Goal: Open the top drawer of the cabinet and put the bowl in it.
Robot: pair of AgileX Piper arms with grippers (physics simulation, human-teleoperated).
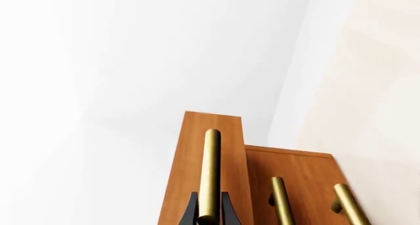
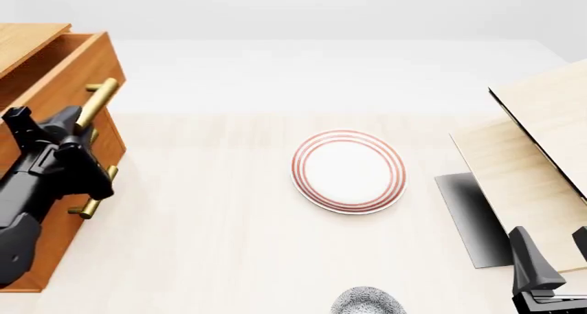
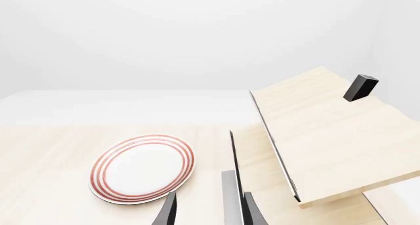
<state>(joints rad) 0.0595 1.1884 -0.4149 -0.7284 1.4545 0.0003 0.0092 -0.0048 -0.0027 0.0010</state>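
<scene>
both left fingers (image 1: 226,209) clamp the top drawer (image 2: 55,73) handle (image 1: 210,176); right gripper (image 3: 208,210) gapes empty.

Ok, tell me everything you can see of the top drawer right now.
The top drawer is an orange-brown wooden box, pulled part-way out of the cabinet at the table's left edge, so its front stands proud of the two lower drawer fronts. Its open top shows in the front view, but the inside is mostly out of frame. One brass bar handle runs across its front. The left gripper has a dark finger on each side of that bar. Nothing else touches it.
</scene>
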